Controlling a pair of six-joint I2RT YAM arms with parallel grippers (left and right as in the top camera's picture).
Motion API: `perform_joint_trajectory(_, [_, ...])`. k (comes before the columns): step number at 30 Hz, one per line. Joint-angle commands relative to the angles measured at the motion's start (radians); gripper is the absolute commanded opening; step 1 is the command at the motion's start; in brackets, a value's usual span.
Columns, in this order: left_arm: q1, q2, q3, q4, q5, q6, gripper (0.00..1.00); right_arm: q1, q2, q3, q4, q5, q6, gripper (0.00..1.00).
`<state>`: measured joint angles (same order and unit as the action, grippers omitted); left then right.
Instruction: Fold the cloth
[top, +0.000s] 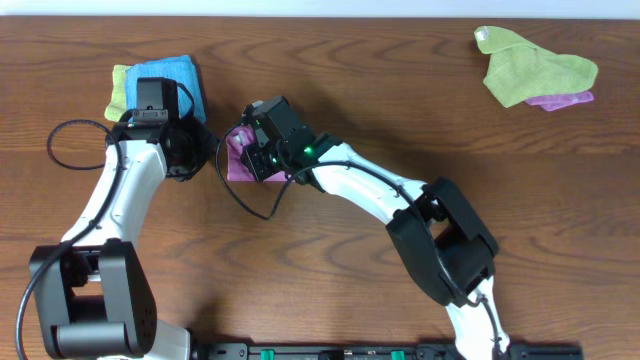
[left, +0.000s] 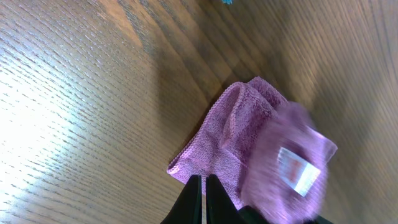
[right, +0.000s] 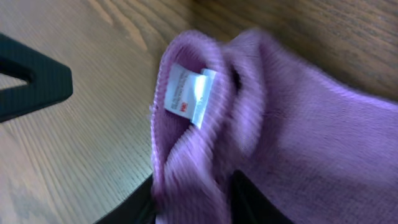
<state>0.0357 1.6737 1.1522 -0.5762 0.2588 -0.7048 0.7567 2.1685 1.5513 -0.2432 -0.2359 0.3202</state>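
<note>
My right end effector (right: 194, 202) is letting go of the cloth (right: 298, 124); the left end effector is shut. A one-sided pull could bunch the fold.

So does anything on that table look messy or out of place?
The purple microfibre cloth is no neat square: it's bunched and rumpled, with one part loose in the opening right tool and its white tag showing. In the far corner, a lime-green cloth lies crumpled over a second purple cloth.
</note>
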Motion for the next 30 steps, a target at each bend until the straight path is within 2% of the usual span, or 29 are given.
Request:
perform_joint_trajectory(1, [0.005, -0.002, -0.005, -0.003, 0.004, 0.019, 0.06, 0.007, 0.012, 0.023, 0.001, -0.008, -0.012, 0.45])
perform_joint_trajectory(4, [0.005, -0.002, -0.005, -0.003, 0.004, 0.023, 0.06, 0.008, 0.012, 0.023, 0.001, -0.008, -0.012, 0.56])
perform_joint_trajectory(6, [0.006, -0.002, -0.005, -0.003, 0.003, 0.027, 0.06, 0.008, 0.012, 0.023, 0.000, -0.008, -0.012, 0.73])
perform_joint_trajectory(9, [0.025, -0.002, -0.005, -0.004, 0.005, 0.030, 0.06, 0.007, 0.011, 0.027, -0.002, -0.008, -0.011, 0.90])
perform_joint_trajectory(10, [0.034, -0.003, -0.005, -0.004, 0.006, 0.033, 0.06, 0.006, 0.008, 0.031, -0.006, -0.008, -0.011, 0.99])
perform_joint_trajectory(19, [0.115, -0.028, -0.005, -0.027, 0.050, 0.056, 0.07, -0.036, -0.020, 0.098, -0.092, 0.000, -0.011, 0.99])
perform_joint_trajectory(23, [0.117, -0.040, -0.005, -0.027, 0.049, 0.056, 0.10, -0.068, -0.020, 0.124, -0.176, 0.001, -0.011, 0.99])
perform_joint_trajectory(30, [0.117, -0.061, -0.005, -0.030, 0.057, 0.055, 0.13, -0.115, -0.037, 0.124, -0.202, -0.001, -0.011, 0.99])
